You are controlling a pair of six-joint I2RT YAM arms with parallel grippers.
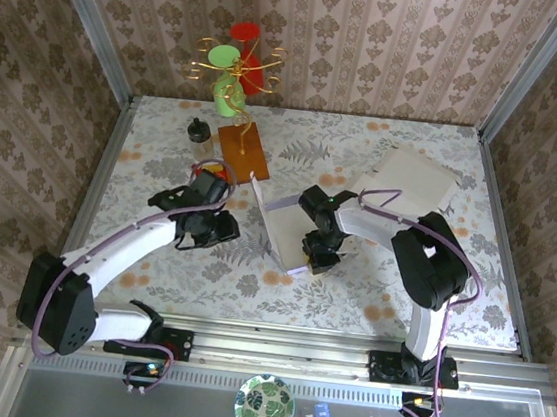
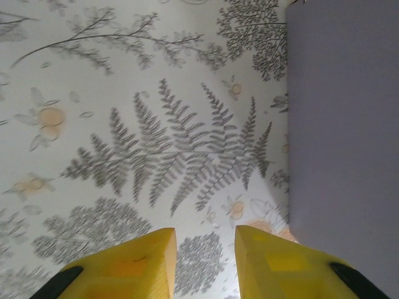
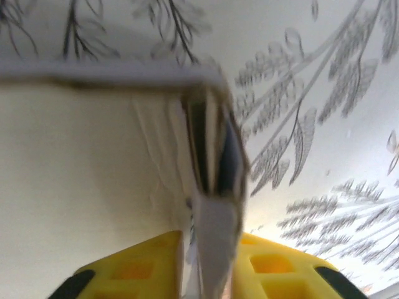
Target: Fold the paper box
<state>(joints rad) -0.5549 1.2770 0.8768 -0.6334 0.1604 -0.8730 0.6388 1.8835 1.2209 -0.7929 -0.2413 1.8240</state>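
we count one paper box (image 1: 281, 231) and two claws, left claw (image 2: 204, 255) and right claw (image 3: 209, 261); beyond the box one pale flat sheet (image 1: 415, 179), one brown panel (image 1: 242, 148), one dark jar (image 1: 199, 130), one wire ornament (image 1: 223, 57); nearer than it one patterned plate (image 1: 264, 406).

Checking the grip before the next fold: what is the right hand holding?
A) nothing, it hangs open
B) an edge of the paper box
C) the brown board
A: the right wrist view shows the right hand open around a thin edge of the paper box.

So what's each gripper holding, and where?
Right gripper is open around a folded edge of the white paper box; left gripper holds nothing, jaws open.
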